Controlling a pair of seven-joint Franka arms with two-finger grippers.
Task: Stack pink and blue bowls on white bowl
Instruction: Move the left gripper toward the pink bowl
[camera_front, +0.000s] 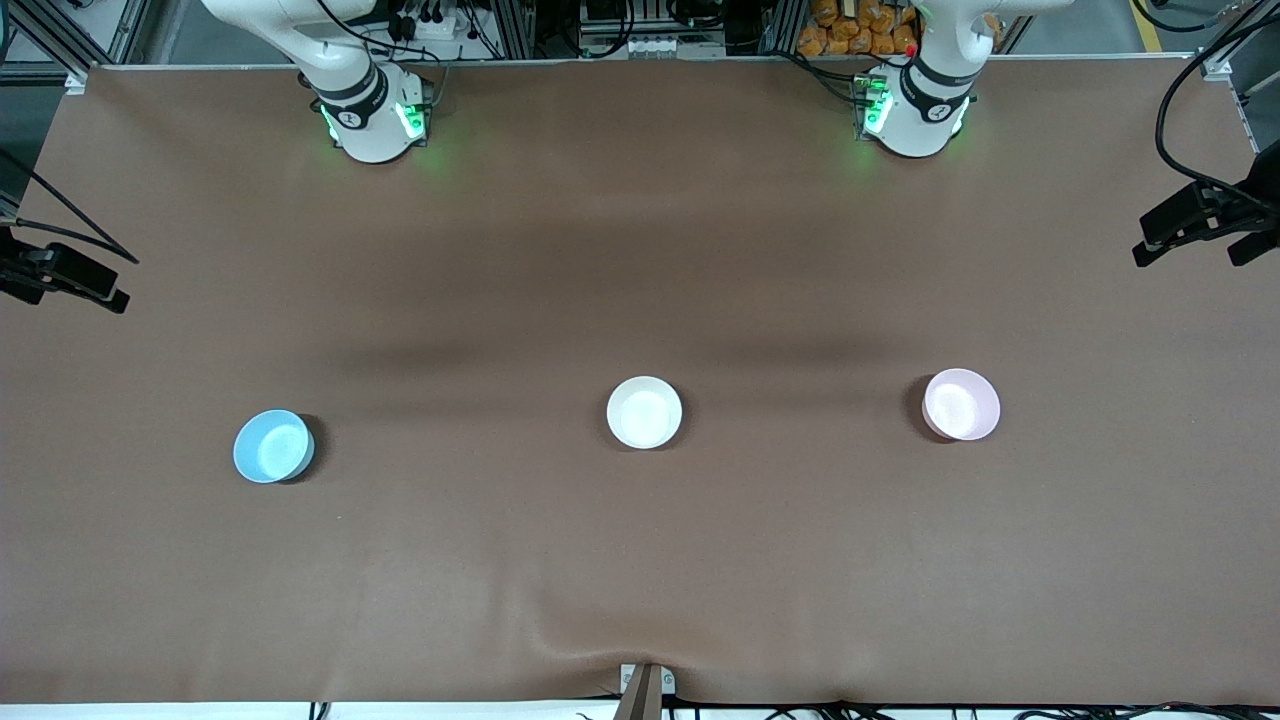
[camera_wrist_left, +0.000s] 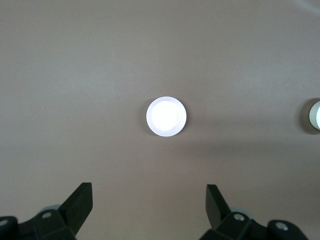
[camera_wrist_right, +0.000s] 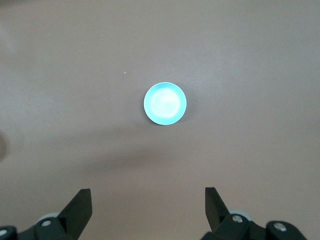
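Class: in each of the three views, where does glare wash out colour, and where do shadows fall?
Front view: soft glare inside the white bowl, pink bowl and blue bowl; faint dark bands cross the brown table. Left wrist view: the pink bowl is blown out nearly white, the open left gripper dark. Right wrist view: the blue bowl's centre is bleached, the open right gripper dark.

Front view: both arms leave the frame above their bases, grippers visible at the side edges. Left wrist view: a bowl (camera_wrist_left: 315, 115) is cut by the frame edge, colour indeterminate; the pink bowl (camera_wrist_left: 166, 116) appears washed-out white.
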